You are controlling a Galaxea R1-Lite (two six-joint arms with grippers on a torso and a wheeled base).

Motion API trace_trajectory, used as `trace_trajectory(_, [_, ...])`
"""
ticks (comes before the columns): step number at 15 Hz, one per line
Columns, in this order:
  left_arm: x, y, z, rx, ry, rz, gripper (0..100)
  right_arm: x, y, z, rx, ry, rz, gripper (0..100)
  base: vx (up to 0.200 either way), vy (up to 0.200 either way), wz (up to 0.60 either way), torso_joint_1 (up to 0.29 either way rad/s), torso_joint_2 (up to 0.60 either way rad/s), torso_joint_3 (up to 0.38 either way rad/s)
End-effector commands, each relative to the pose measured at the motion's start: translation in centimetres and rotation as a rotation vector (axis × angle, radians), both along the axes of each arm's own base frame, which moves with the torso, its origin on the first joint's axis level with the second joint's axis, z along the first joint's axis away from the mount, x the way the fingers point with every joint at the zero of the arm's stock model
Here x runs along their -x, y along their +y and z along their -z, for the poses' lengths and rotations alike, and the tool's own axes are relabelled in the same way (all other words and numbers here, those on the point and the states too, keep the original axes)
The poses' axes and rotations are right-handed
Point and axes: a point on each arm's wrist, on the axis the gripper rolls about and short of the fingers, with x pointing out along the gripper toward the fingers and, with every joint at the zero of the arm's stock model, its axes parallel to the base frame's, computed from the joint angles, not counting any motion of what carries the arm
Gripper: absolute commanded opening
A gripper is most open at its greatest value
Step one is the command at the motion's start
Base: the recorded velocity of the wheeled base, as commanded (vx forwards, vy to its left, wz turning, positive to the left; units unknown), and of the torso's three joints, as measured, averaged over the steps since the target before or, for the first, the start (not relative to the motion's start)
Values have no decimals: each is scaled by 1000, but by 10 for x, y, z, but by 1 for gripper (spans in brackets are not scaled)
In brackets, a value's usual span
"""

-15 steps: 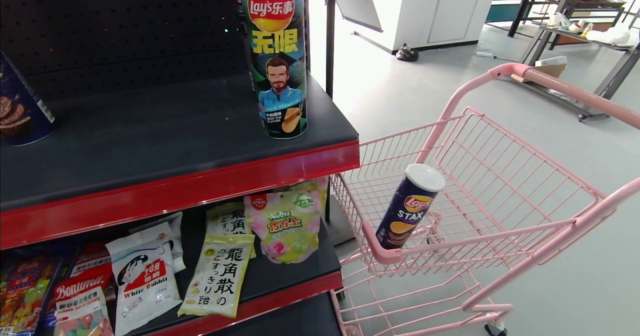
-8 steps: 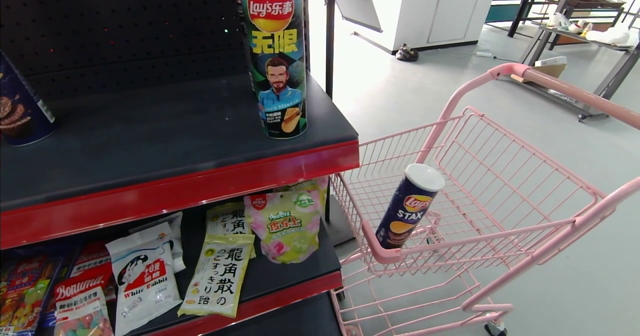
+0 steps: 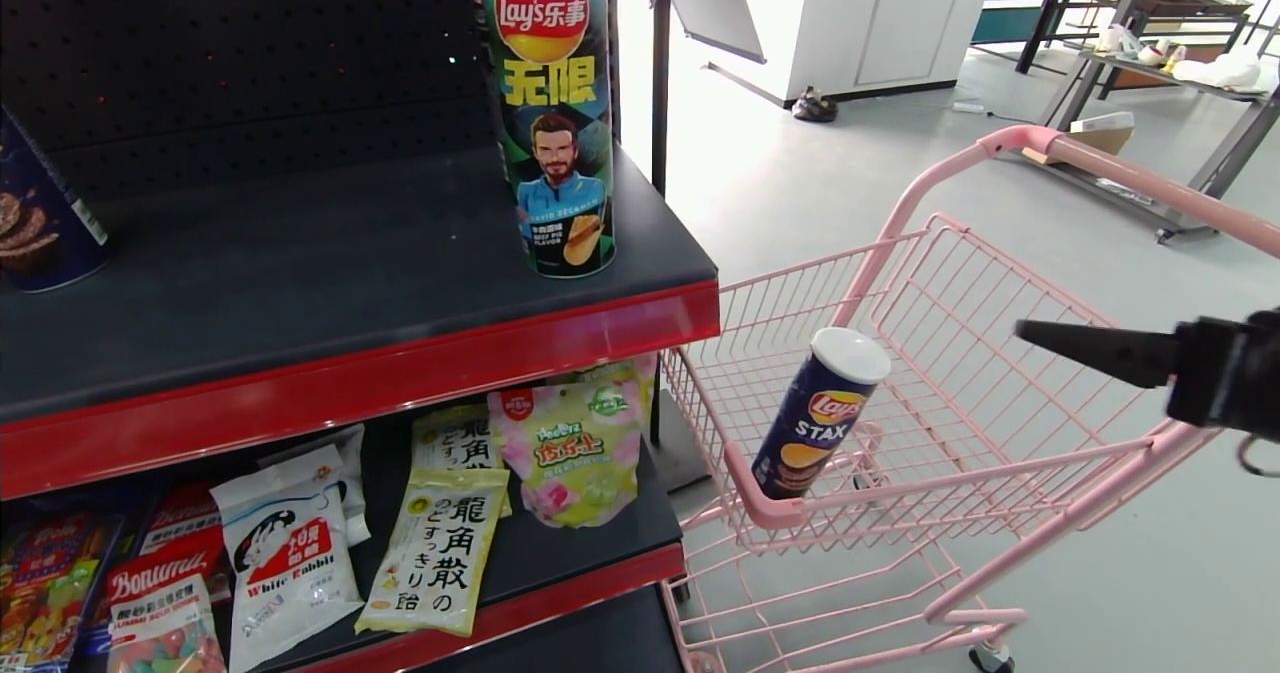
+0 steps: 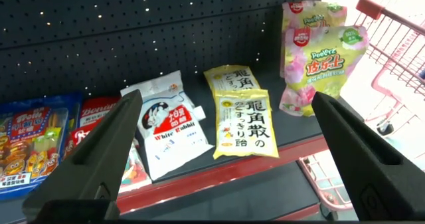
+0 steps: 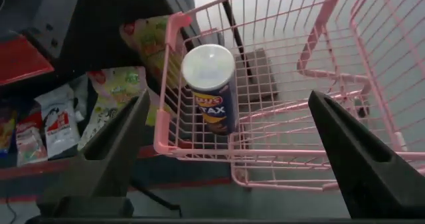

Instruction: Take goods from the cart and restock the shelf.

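A dark blue chip can (image 3: 820, 413) with a white lid leans in the near-left corner of the pink wire cart (image 3: 1000, 353). My right gripper (image 3: 1060, 341) hangs over the cart's right side, a good way right of the can. The right wrist view looks down on the can (image 5: 211, 91) between the widely spread fingers of the open right gripper (image 5: 229, 98). The black upper shelf (image 3: 300, 273) with a red front edge holds a tall green chip can (image 3: 550, 113). My left gripper (image 4: 227, 96) is open, facing the lower shelf's snack bags (image 4: 242, 121).
A dark blue canister (image 3: 40, 213) stands at the upper shelf's left end, with bare board between it and the green can. Snack bags (image 3: 440, 543) lie on the lower shelf. The cart's handle (image 3: 1150, 183) rises at the far right. A black pole (image 3: 660, 73) stands beside the shelf.
My right gripper has come into the head view from the right, over the cart's right rim. The can, cart and shelf goods have not moved.
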Motion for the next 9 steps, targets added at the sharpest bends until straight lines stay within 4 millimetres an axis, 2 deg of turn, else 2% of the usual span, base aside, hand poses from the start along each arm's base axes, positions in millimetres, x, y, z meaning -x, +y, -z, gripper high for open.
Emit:
trace_trajectory(1, [0, 0, 0, 0, 1, 1, 100, -53, 29, 51, 5, 190, -69, 100, 0, 0, 0, 0, 0, 0])
trace_trajectory(4, [0, 0, 0, 1, 1, -1, 100, -63, 44, 67, 25, 241, -111, 100, 0, 0, 0, 0, 0, 0])
trace_trajectory(9, [0, 0, 0, 1, 1, -1, 100, -82, 52, 89, 54, 315, -112, 100, 0, 0, 0, 0, 0, 0])
